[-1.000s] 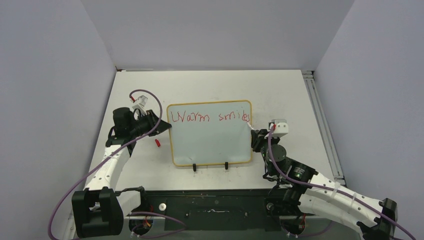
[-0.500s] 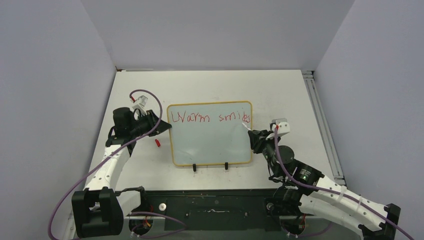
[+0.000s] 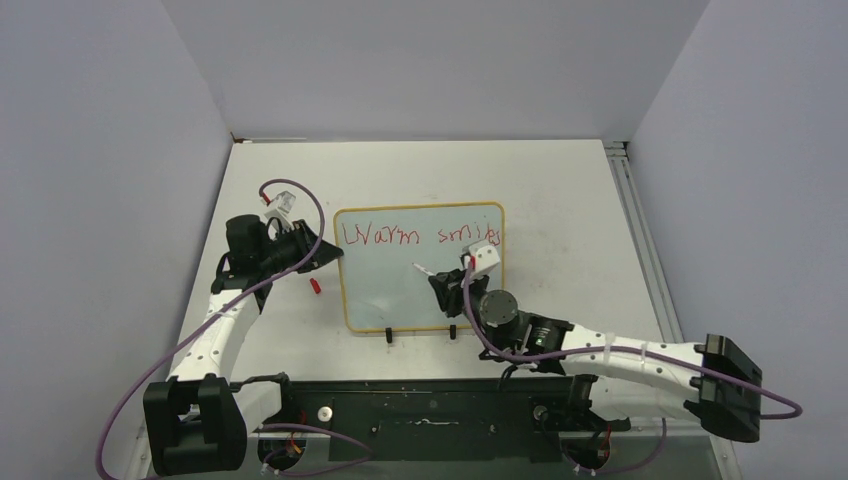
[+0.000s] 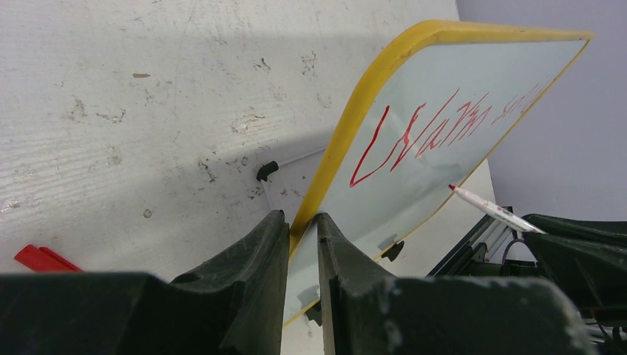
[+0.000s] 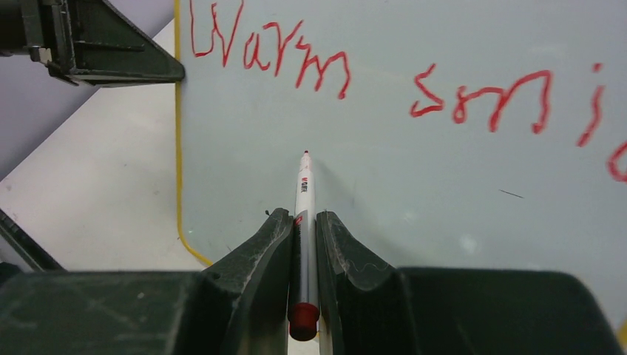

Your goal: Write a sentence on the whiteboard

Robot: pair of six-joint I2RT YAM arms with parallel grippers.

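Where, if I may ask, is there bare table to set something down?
Free: table behind the whiteboard to the back wall, and right of it to the rail. Crowded: left edge, with left fingers and red piece; front, with the right arm.

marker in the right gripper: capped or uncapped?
Uncapped. The marker clamped in the right gripper ends in a bare red tip aimed at the whiteboard. Cannot tell whether the tip touches it.
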